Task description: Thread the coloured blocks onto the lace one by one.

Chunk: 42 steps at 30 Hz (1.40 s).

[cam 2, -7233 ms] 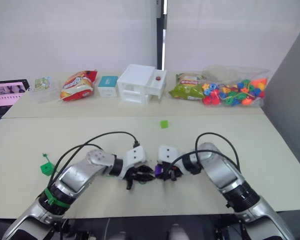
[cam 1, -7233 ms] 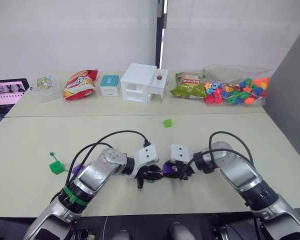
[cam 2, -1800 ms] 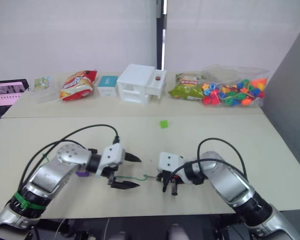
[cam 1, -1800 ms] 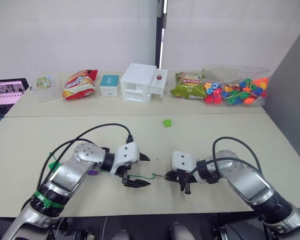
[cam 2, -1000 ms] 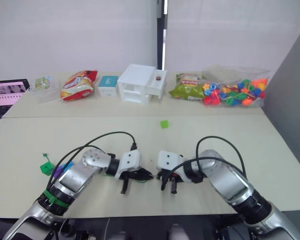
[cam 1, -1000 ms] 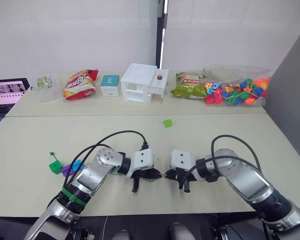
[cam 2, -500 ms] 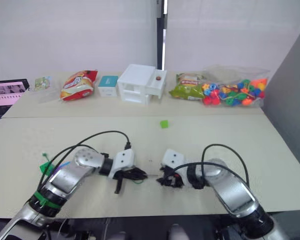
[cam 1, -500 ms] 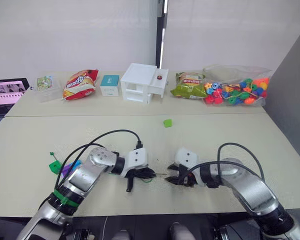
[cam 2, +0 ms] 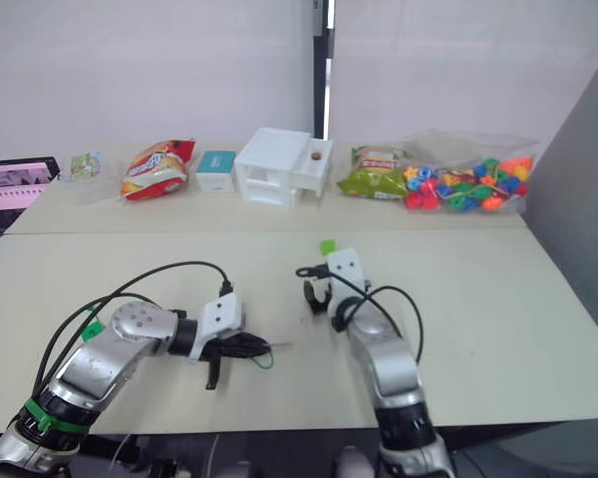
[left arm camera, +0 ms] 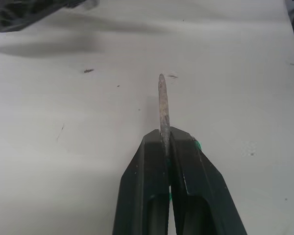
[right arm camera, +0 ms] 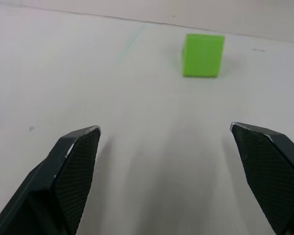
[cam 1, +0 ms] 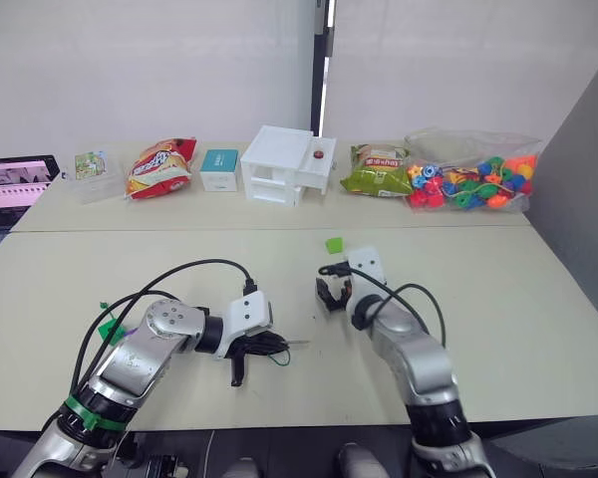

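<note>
Across the desk [cam 1: 70, 279], the right gripper [cam 1: 331, 296] is now swinging up wide open toward the light green block [cam 1: 334, 244] near mid-desk, while the left gripper [cam 1: 247, 351] keeps pinching the lace [left arm camera: 162, 105] by its pale tip near the front edge.

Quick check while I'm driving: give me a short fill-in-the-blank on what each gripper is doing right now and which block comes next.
1. The left gripper is shut on the stiff pale ____ of the thin green lace.
2. The right gripper has its two black fingers ____ and holds nothing.
3. The small plastic cube lying on the table ahead of the right gripper is light ____.
4. The clear bag of bright mixed beads sits at the table's far ____ side.

Missing words: tip; open; green; right
</note>
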Available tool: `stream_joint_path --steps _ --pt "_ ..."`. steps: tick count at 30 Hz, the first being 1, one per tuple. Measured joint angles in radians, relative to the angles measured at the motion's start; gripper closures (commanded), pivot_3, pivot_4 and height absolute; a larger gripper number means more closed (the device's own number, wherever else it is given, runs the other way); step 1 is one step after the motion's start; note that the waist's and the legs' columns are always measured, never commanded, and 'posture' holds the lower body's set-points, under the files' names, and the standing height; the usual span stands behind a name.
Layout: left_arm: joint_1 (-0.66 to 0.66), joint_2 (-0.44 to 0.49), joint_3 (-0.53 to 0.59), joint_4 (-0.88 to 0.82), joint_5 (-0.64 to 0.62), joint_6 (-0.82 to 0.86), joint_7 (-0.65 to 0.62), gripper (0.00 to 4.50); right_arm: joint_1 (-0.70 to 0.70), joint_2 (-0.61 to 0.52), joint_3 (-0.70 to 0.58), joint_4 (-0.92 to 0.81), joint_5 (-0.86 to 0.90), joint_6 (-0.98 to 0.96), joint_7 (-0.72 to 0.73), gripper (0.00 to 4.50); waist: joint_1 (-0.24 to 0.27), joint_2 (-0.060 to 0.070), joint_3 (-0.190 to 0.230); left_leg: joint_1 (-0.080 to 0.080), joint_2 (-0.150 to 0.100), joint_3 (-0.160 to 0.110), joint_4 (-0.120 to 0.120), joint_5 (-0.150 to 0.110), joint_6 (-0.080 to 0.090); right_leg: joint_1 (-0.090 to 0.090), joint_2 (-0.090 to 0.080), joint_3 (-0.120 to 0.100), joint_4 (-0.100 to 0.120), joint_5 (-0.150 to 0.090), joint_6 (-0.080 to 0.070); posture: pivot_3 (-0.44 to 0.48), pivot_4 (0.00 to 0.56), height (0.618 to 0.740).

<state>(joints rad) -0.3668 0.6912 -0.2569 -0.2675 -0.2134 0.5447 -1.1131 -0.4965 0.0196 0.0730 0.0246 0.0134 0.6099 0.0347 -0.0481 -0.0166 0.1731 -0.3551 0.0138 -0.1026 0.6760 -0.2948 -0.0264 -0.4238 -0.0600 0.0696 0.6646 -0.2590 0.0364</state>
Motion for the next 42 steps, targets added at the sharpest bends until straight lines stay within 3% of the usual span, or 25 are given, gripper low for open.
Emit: stream_joint_path --steps 10,13,20,26,29,32,37,40,42 --pt "0.046 0.026 0.028 -0.084 -0.027 0.056 0.046 4.50 -0.404 0.018 -0.096 0.798 -0.002 -0.467 -0.095 0.03 -0.032 0.000 0.000 0.000 0.000 0.000 -0.002 0.000 0.000 -0.001 0.000 0.001 0.000 0.000 0.000 0.000 0.150 0.740" --pt "0.066 0.032 0.041 -0.114 -0.033 0.074 0.064 4.50 -0.482 0.011 -0.133 0.980 0.010 -0.552 -0.096 0.84 -0.046 0.000 0.000 0.001 0.000 0.000 -0.003 0.000 0.000 -0.001 0.000 0.000 0.000 0.000 0.000 0.000 0.150 0.740" --pt "0.078 0.054 0.044 -0.134 -0.058 0.087 0.081 4.50 -0.519 0.026 -0.163 1.102 0.012 -0.667 -0.043 3.29 -0.056 0.001 0.000 0.001 0.000 0.000 -0.004 0.000 0.000 -0.001 0.000 0.001 0.000 0.000 0.000 0.000 0.150 0.740" --pt "0.081 0.056 0.044 -0.127 -0.062 0.066 0.082 4.50 -0.532 0.026 -0.170 1.100 0.012 -0.690 -0.013 3.35 -0.055 0.001 0.000 0.001 0.000 0.000 -0.004 0.000 0.000 -0.001 0.000 0.001 0.000 0.000 0.000 0.000 0.150 0.740" --pt "0.090 0.057 0.041 -0.111 -0.062 0.051 0.082 4.50 -0.455 0.024 -0.156 0.953 0.011 -0.666 0.006 3.35 -0.053 0.001 0.000 0.001 0.000 0.000 -0.005 0.000 0.000 -0.001 0.000 0.001 0.000 0.000 0.000 0.000 0.150 0.740" --pt "0.094 0.059 0.038 -0.097 -0.061 0.030 0.080 4.50 -0.246 0.022 -0.099 0.590 0.007 -0.523 0.031 3.35 -0.044 0.002 -0.001 -0.001 0.000 -0.001 -0.006 0.000 0.000 -0.001 -0.001 0.000 0.001 0.000 0.000 0.000 0.150 0.740" --pt "0.094 0.061 0.036 -0.082 -0.062 0.017 0.073 4.50 0.187 -0.040 0.051 -0.185 0.004 -0.099 0.073 3.35 -0.031 0.002 -0.001 -0.006 0.000 -0.001 -0.006 0.000 0.000 -0.005 -0.001 0.000 0.001 0.000 0.000 0.000 0.150 0.740" --pt "0.088 0.061 0.033 -0.067 -0.063 -0.001 0.059 4.50 0.326 -0.088 0.118 -0.519 0.007 0.131 0.082 3.35 -0.024 0.002 -0.001 -0.003 0.000 -0.001 -0.006 0.000 0.000 -0.005 0.000 0.000 -0.002 0.000 0.000 0.000 0.150 0.740" --pt "0.076 0.060 0.024 -0.054 -0.062 -0.008 0.048 4.50 0.361 -0.094 0.156 -0.642 0.010 0.241 0.083 3.35 -0.022 0.002 -0.001 0.000 0.000 -0.001 -0.006 0.000 0.000 -0.002 0.001 0.000 -0.001 0.000 0.000 0.000 0.150 0.740"
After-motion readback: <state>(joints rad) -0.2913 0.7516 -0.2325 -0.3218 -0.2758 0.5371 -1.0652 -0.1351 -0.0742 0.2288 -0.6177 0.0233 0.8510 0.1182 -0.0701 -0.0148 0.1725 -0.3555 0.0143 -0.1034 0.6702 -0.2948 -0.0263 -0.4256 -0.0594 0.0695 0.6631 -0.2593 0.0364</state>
